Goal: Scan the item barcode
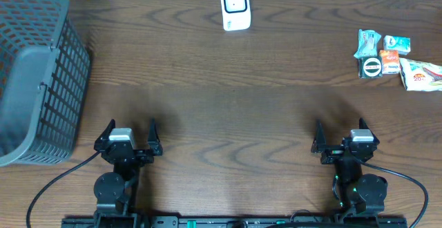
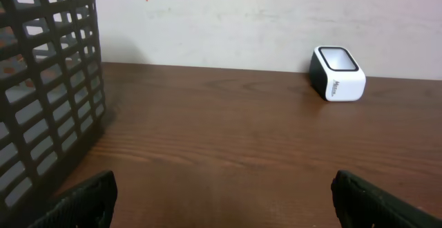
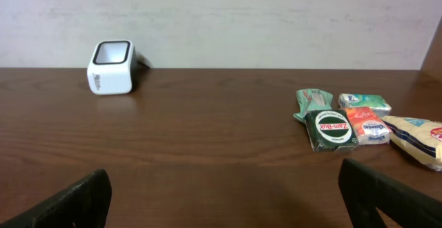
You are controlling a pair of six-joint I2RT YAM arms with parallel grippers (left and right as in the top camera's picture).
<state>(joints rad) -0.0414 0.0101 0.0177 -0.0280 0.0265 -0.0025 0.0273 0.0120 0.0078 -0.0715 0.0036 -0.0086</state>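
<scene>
The small packets [image 1: 390, 61] lie in a cluster at the far right of the table [image 1: 228, 110], well ahead of the right gripper [image 1: 343, 137] and a little to its right, so that arm is clearly nearer than the left gripper [image 1: 129, 135]. Both grippers stand wide and hold nothing. The white scanner [image 1: 235, 7] sits at the far edge near the middle, left of the packets, and a dark basket [image 1: 38, 76] stands far left.
</scene>
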